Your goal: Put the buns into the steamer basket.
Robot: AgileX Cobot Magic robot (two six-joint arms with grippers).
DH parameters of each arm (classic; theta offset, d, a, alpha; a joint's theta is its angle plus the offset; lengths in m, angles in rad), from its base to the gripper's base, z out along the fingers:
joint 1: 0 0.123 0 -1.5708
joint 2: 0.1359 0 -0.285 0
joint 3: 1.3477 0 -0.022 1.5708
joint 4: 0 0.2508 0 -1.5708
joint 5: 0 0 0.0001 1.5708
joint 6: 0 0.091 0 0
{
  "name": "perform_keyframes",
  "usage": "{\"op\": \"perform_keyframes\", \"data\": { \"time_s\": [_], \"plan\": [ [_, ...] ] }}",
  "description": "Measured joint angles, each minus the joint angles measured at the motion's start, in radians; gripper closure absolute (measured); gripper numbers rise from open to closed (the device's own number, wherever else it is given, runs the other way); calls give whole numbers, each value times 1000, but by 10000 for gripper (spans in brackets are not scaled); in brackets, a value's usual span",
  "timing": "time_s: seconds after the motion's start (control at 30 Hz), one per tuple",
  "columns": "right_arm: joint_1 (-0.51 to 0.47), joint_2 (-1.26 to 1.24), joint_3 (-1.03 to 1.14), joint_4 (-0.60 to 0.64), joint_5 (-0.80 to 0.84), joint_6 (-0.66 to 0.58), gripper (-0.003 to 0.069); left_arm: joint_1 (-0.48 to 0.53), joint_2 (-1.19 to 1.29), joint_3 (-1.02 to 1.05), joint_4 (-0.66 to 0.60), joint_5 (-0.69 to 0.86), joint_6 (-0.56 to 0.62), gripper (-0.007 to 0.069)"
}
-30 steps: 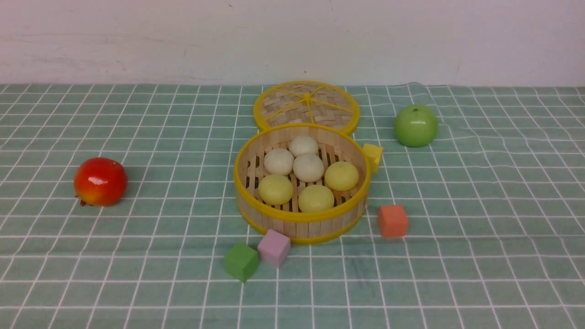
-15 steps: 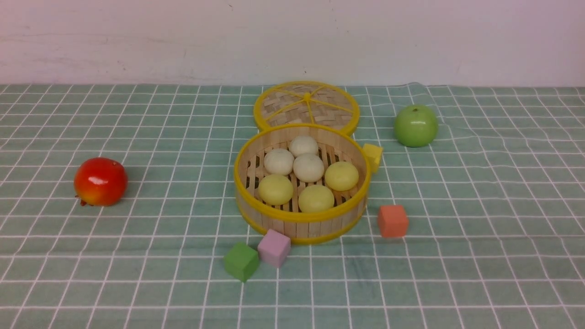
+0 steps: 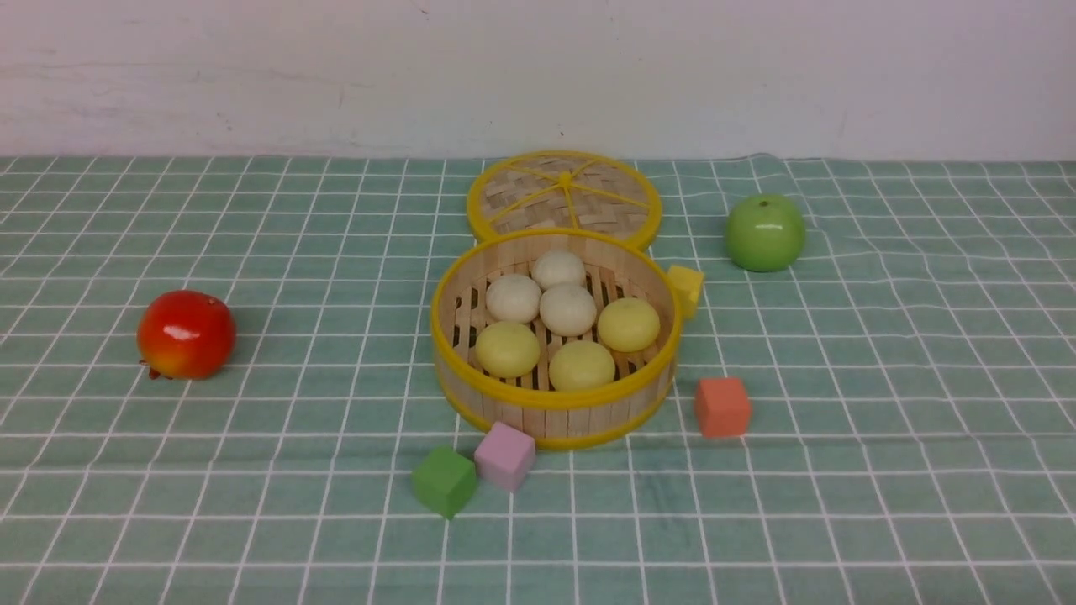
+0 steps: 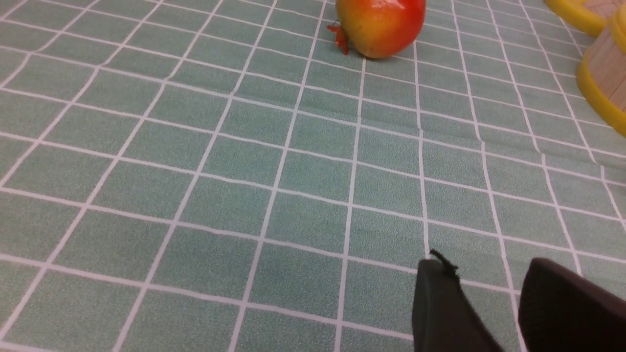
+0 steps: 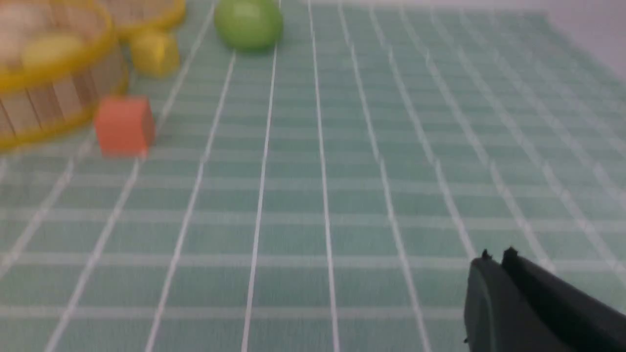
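The steamer basket (image 3: 555, 405) stands mid-table in the front view. Several buns lie inside it: three pale yellow ones (image 3: 507, 348) toward the front and three off-white ones (image 3: 567, 307) behind them. Neither arm appears in the front view. In the left wrist view my left gripper (image 4: 489, 268) hangs open and empty over bare cloth, with the basket's wall (image 4: 604, 73) far off at the frame's edge. The right wrist view is blurred. My right gripper (image 5: 496, 256) is shut with nothing in it, well away from the basket (image 5: 44, 112).
The woven lid (image 3: 563, 192) lies flat behind the basket. A green apple (image 3: 764, 232) sits at the back right and a red fruit (image 3: 186, 334) at the left. A yellow cube (image 3: 688, 286), orange cube (image 3: 722, 406), pink cube (image 3: 504, 455) and green cube (image 3: 443, 481) surround the basket.
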Motion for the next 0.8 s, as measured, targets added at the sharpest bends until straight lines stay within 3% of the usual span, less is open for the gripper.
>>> {"op": "perform_keyframes", "data": {
  "time_s": [0.8],
  "plan": [
    [0, -1, 0, 12, 6, 0, 606, 0, 0, 0, 0, 0, 0, 386]
  ]
}}
